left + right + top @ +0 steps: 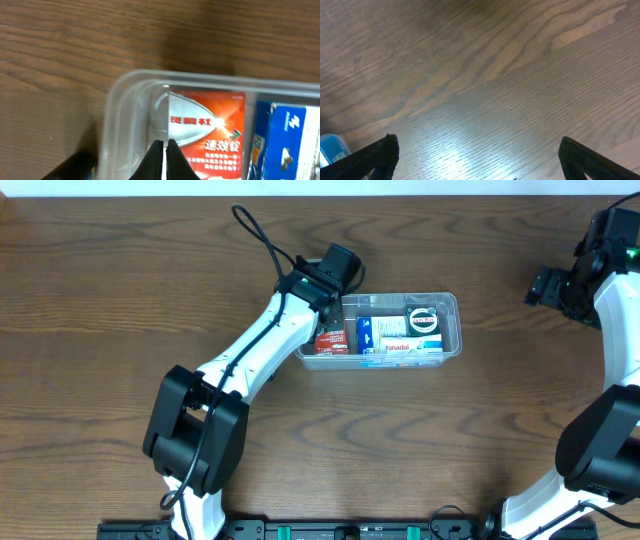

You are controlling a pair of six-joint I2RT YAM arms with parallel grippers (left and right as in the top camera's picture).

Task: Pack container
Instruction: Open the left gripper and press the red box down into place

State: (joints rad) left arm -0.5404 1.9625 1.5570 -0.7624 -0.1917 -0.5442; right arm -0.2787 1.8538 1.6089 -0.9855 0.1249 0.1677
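Observation:
The clear plastic container (452,310) lies mid-table with a small red box (331,341), a blue carton (366,334) and other packs inside. In the left wrist view the container's rounded rim (117,95) frames the red box (210,125) and the blue carton (285,135). My left gripper (165,145) is shut and empty, its tips just above the red box's left edge inside the container; from overhead it sits over the container's left end (335,280). My right gripper (477,145) is open and empty over bare wood, far right of the container (550,285).
The wooden table (120,290) surrounds the container. A blue object (331,147) shows at the left edge of the right wrist view. The arm bases stand at the front edge.

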